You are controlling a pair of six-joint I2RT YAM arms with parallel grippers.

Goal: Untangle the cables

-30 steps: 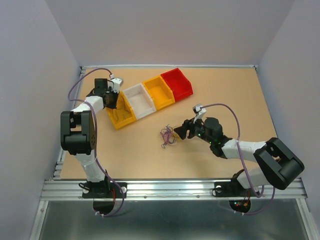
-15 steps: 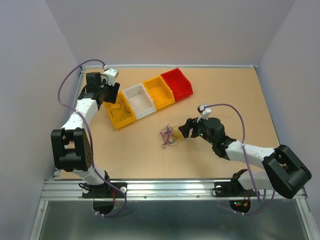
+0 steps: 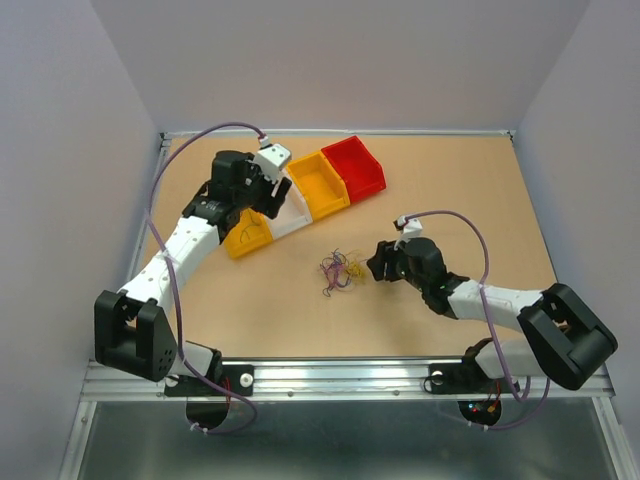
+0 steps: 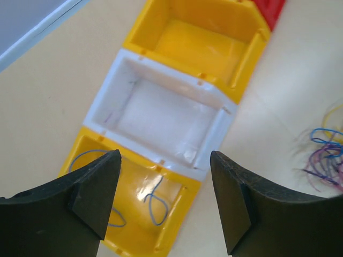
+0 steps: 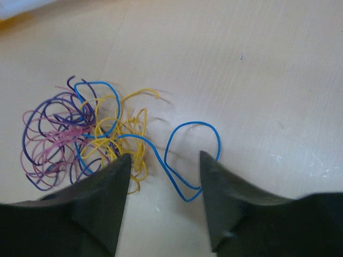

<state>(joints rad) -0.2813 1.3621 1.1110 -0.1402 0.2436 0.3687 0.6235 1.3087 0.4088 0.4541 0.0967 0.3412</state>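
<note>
cables (image 5: pixel 80 134) just ahead of right gripper (image 5: pixel 163 166); blue loop (image 5: pixel 193 123) between spread fingers (image 5: pixel 96 203)

- Setting: a robotics laboratory test cell.
- Plain pale walls (image 3: pixel 340 60) box in a tan table (image 3: pixel 470 180) on three sides.
- An aluminium rail (image 3: pixel 340 378) along the near edge carries the left arm (image 3: pixel 188 238) and the right arm (image 3: pixel 490 298).
- Coloured plastic bins (image 3: pixel 318 187) sit in a row.
</note>
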